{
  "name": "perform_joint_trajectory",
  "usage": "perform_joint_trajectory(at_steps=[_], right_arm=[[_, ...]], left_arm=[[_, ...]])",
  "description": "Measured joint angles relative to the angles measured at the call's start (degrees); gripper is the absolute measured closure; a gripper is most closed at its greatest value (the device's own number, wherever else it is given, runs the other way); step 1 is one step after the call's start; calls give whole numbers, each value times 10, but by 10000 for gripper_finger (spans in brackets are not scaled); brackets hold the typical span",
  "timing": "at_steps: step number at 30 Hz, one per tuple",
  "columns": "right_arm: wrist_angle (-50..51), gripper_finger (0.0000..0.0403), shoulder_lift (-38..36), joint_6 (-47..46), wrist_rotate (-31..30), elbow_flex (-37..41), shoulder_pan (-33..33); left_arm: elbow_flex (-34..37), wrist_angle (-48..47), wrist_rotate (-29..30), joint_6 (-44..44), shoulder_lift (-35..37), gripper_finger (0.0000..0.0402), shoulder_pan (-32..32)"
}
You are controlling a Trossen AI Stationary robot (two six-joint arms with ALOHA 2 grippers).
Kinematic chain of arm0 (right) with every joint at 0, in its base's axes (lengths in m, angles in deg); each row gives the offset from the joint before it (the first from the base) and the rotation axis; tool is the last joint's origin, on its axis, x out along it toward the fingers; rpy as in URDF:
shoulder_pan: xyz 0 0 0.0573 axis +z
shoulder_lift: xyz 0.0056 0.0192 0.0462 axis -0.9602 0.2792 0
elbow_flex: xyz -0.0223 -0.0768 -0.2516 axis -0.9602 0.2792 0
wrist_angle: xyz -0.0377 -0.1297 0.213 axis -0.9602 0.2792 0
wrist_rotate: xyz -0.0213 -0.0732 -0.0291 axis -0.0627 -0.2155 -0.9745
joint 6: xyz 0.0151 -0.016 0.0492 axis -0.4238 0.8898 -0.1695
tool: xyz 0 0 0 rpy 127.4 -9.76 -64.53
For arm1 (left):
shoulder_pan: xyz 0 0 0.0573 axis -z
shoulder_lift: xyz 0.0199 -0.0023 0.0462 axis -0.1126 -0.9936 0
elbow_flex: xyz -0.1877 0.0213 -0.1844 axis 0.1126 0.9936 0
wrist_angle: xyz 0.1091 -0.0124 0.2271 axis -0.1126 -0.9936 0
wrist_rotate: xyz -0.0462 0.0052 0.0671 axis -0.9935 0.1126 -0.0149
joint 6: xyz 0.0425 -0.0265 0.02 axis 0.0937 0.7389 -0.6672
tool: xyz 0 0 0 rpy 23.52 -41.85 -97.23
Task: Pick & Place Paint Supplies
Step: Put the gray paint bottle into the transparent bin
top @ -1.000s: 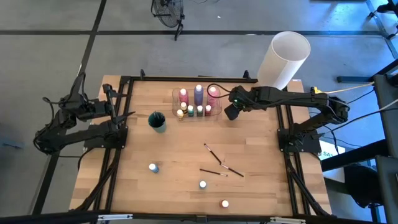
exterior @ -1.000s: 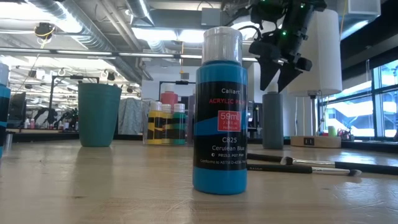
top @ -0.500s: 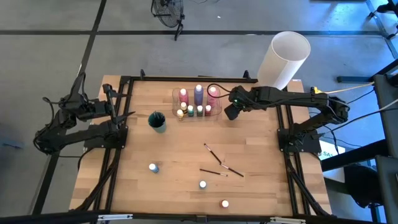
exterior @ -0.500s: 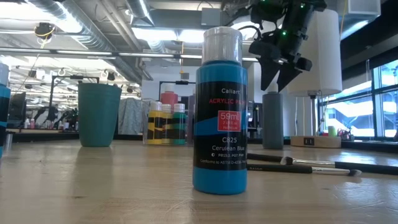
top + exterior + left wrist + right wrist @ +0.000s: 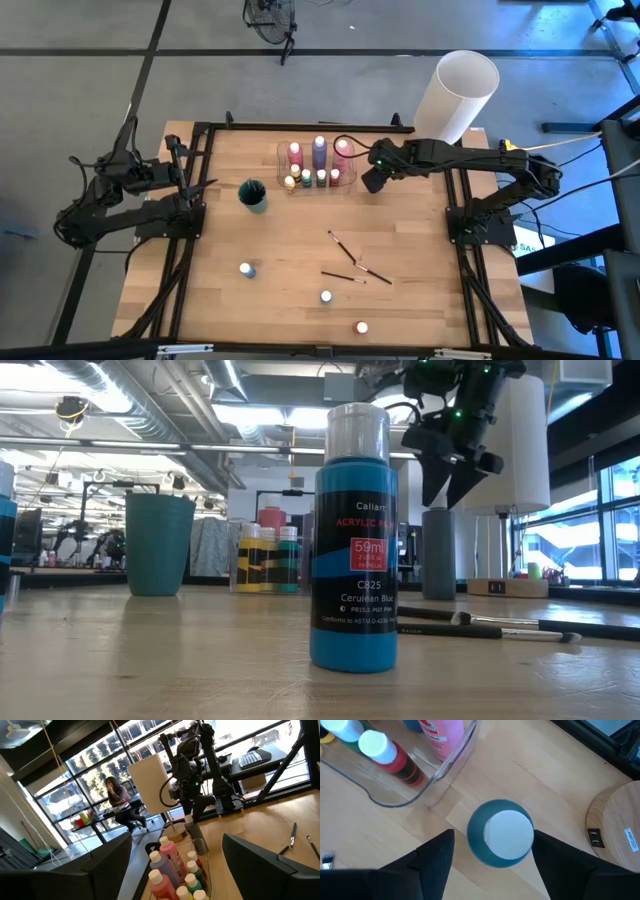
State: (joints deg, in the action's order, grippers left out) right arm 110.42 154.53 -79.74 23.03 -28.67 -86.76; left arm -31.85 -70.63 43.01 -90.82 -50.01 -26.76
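Directly below the open right gripper [image 5: 490, 857], grey bottle [image 5: 501, 833], untouched.

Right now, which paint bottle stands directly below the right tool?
The grey white-capped bottle, standing alone outside the clear plastic tray, below the right tool.

Bottles [image 5: 318, 164] sit in the tray [image 5: 281, 170] at the counter's [image 5: 420, 280] far middle; cup [image 5: 253, 195] left, brushes [image 5: 352, 266] nearer.
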Motion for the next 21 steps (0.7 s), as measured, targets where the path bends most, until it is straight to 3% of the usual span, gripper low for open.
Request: perform_joint_trajectory(at_steps=[21], right_arm=[[5,139,0,2,-31,0,-3]], left_arm=[[0,-1,0,1,2,93,0]])
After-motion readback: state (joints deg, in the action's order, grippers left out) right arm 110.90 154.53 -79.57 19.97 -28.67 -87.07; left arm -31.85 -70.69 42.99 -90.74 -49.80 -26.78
